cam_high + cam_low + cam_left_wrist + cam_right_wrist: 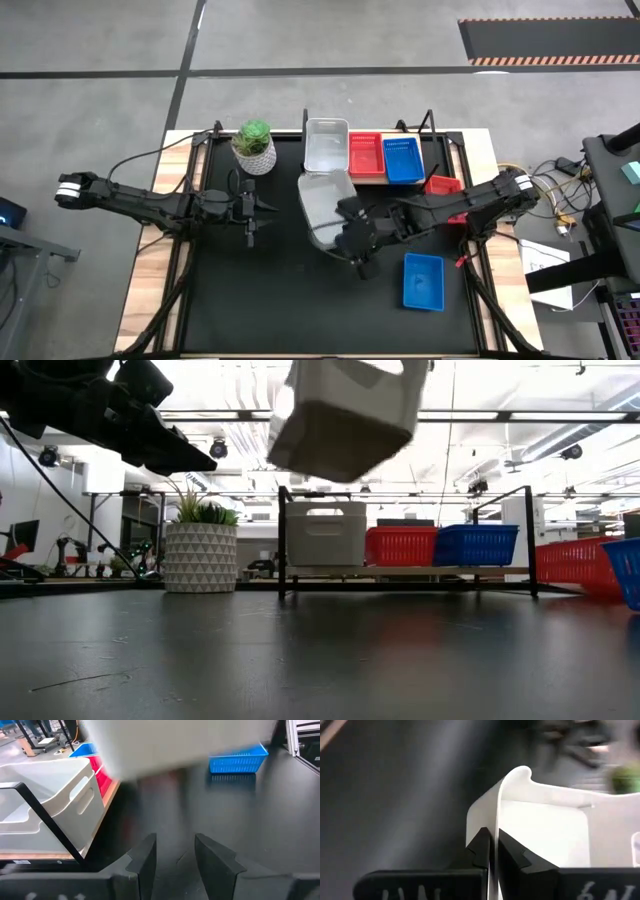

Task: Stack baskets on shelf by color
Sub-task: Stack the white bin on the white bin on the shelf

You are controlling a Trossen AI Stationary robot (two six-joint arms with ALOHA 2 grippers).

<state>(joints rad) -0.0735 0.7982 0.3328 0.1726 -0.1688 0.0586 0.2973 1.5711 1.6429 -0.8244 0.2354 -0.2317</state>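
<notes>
My right gripper (493, 851) is shut on a white-grey basket (325, 205), which hangs high above the table's middle (345, 415). The wooden shelf (400, 572) at the far edge carries another white-grey basket (326, 145), a red basket (366, 157) and a blue basket (403, 160) side by side. A second red basket (443, 187) and a second blue basket (423, 281) rest on the tabletop at the right. My left gripper (172, 860) waits open left of the raised basket (255, 210), holding nothing. My right gripper pinches one side wall of the white-grey basket at its upper edge (495, 827), one finger (512, 854) inside the basket and one finger (480, 851) outside. The fingers slant down from the table's right side. The basket is lifted clear of the table and tilted.
A white patterned plant pot (254, 147) stands at the far left beside the shelf. The shelf's thin black frame (283, 540) rises at its ends. Bare black tabletop (260, 300) lies across the near half.
</notes>
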